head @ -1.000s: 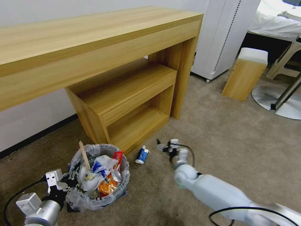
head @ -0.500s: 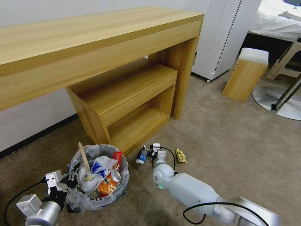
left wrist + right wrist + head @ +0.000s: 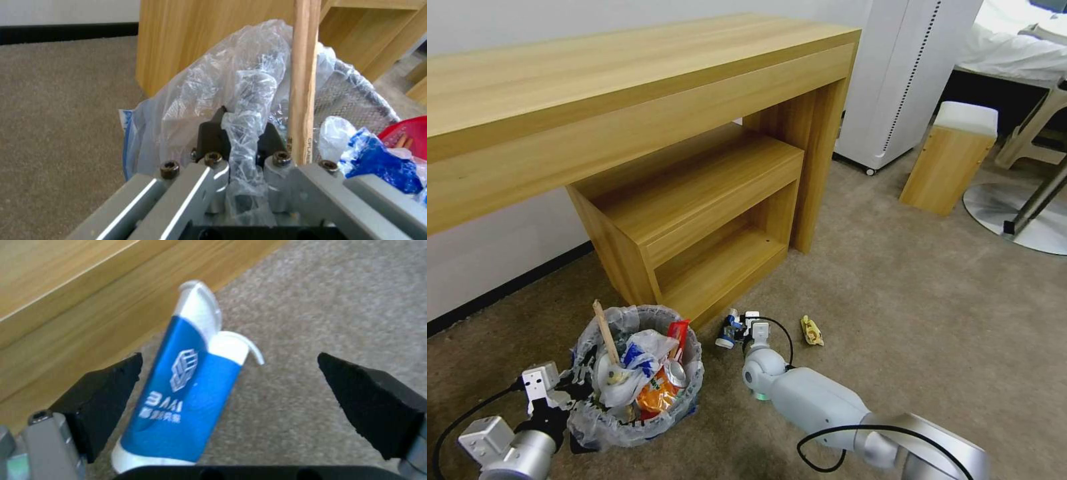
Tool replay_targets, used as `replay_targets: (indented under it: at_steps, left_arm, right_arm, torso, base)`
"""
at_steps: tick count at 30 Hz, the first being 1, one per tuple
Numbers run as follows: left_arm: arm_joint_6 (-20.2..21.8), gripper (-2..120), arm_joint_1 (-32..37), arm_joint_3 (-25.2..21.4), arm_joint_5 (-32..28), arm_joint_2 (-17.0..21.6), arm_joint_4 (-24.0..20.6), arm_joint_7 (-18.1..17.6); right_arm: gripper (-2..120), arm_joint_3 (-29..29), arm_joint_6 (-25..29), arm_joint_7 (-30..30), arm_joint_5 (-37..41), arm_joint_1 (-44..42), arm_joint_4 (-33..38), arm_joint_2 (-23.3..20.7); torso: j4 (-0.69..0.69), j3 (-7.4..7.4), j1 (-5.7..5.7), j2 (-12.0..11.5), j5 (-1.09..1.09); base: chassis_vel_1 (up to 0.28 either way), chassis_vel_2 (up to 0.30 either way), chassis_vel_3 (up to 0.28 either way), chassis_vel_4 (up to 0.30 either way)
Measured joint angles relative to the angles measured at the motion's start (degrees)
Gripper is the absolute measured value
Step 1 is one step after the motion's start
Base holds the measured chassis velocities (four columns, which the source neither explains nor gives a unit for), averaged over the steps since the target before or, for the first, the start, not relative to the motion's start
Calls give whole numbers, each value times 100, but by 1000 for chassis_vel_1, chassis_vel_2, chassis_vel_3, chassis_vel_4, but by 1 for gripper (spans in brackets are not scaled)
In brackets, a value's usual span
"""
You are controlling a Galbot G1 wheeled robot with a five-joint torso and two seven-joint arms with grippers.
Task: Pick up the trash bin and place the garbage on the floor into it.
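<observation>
1. The left end effector (image 3: 242, 146) is seen clamped on the bagged rim of the trash bin (image 3: 627, 427), which sits on the floor (image 3: 894, 300).
2. The right end effector (image 3: 231, 400) is spread wide; the blue-white carton (image 3: 186, 386) is lying between its fingers (image 3: 102, 396), ungripped.
3. A yellow wrapper (image 3: 811, 331) is noted just beyond the right end effector.
4. A wooden stick (image 3: 305, 80) is seen upright in the bin, beside the left end effector.
</observation>
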Motion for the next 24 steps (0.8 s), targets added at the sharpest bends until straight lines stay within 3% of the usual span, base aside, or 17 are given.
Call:
replay_targets:
  at_steps: [3,13,24]
  left_arm:
    - [-11,4,6,1,3,-14,-14,8]
    - [-58,4,17,0,4,-28,-20,25]
    - [-100,4,131,35,60,-101,-182,64]
  right_arm:
    - [100,5,75,-158,-157,37,-367,282]
    - [100,4,4,-350,-314,158,-833,631]
    - [64,67,108,-695,-599,134,-1219,685]
  torso:
    - [1,0,0,0,1]
    - [1,0,0,0,0]
    - [1,0,0,0,0]
  base:
    - [0,0,0,0]
    - [0,0,0,0]
    - [0,0,0,0]
